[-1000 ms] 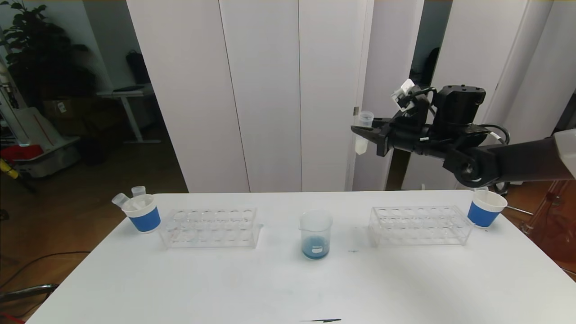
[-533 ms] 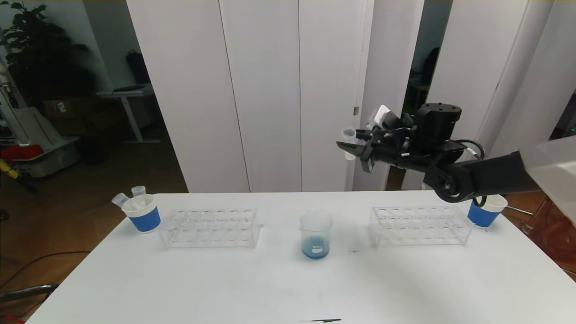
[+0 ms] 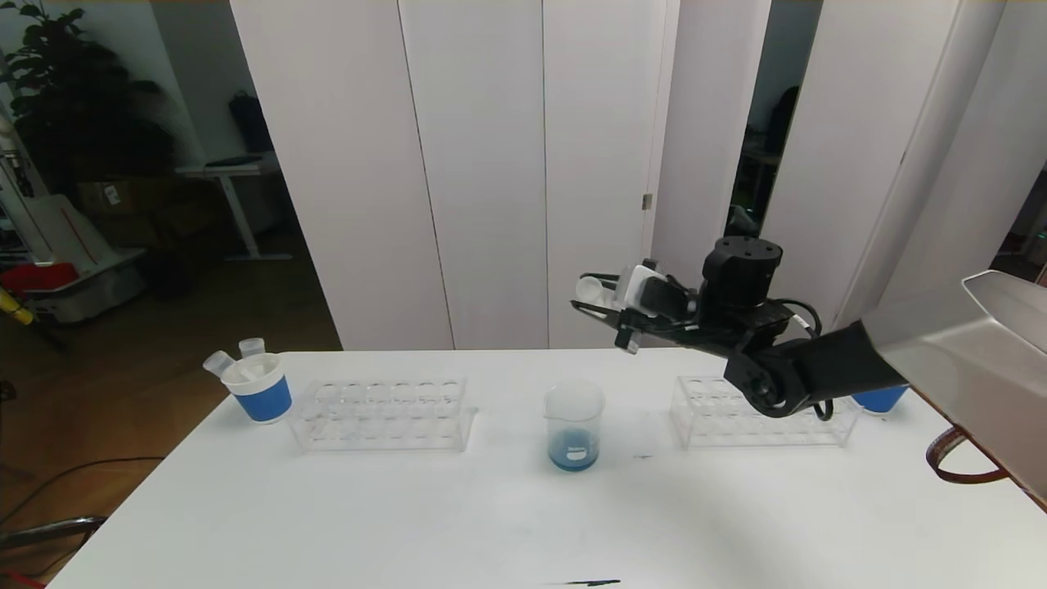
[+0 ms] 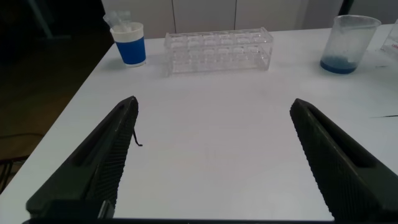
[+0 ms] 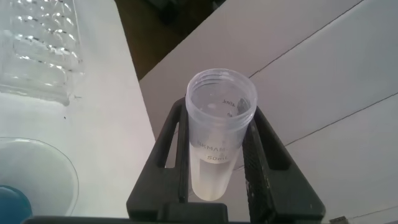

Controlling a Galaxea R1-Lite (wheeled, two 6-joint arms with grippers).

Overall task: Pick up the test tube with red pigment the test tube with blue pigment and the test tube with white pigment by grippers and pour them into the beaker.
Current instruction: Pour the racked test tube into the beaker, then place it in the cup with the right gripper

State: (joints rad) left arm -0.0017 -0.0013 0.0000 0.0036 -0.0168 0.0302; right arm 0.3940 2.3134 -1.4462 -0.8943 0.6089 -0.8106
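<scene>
My right gripper [image 3: 595, 299] is shut on the test tube with white pigment [image 3: 590, 288], high above the beaker [image 3: 574, 425]. The tube lies tipped close to level, its open mouth pointing toward my head camera. In the right wrist view the black fingers [image 5: 264, 149] clamp the tube [image 5: 217, 134], with whitish liquid at its closed end. The beaker rim [image 5: 37, 180] shows off to one side. The beaker holds blue liquid at its bottom. My left gripper [image 4: 214, 109] stands open over bare table, and the beaker [image 4: 351, 43] is far from it. The test tubes with red and blue pigment are out of view.
Two clear racks [image 3: 383, 413] [image 3: 761, 409] flank the beaker. A blue-banded cup [image 3: 260, 388] at the left holds clear tubes [image 3: 237, 356]. Another cup [image 3: 879, 398] is partly hidden behind my right arm. A black mark [image 3: 585, 582] lies at the table's front edge.
My right arm has swung left and down toward the beaker. The white tube has turned from upright to nearly level.
</scene>
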